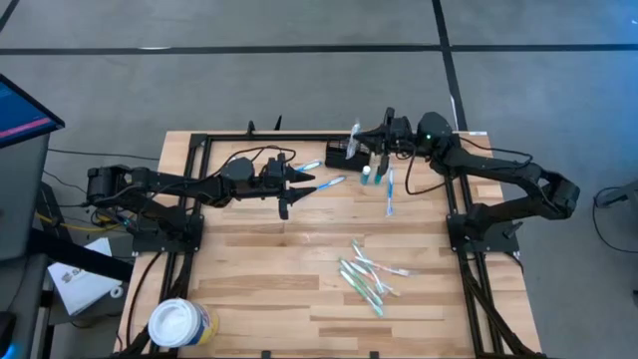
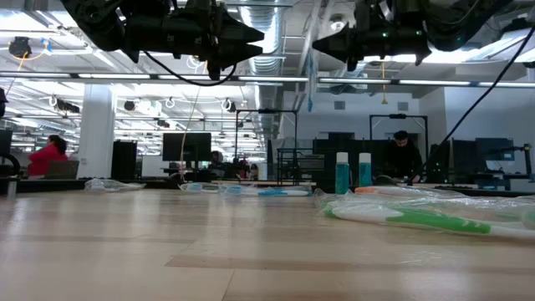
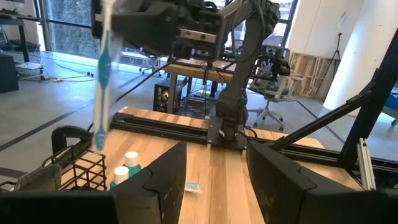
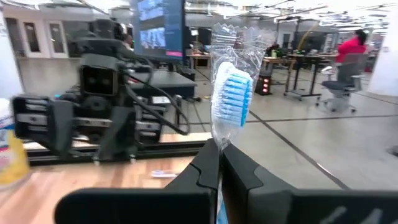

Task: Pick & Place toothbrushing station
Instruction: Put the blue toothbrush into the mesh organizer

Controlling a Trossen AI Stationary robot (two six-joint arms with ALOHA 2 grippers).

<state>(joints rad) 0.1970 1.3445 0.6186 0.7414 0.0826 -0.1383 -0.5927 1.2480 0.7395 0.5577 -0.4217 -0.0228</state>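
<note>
This is a big open office or lab. Behind the wooden table (image 2: 251,251) are desks with computer screens (image 2: 185,147), office chairs (image 4: 348,68), ceiling pipes (image 2: 276,33) and people working, like 1 in red (image 2: 48,155).

The toothbrushing station (image 1: 344,156) is a small black wire basket with square holes on its sides. It stands upright on the wooden table (image 1: 299,269), near the far edge. In the left wrist view the basket (image 3: 78,168) has open boxes inside. Two little bottles with white caps (image 3: 127,163) stand just beside the basket.
</note>
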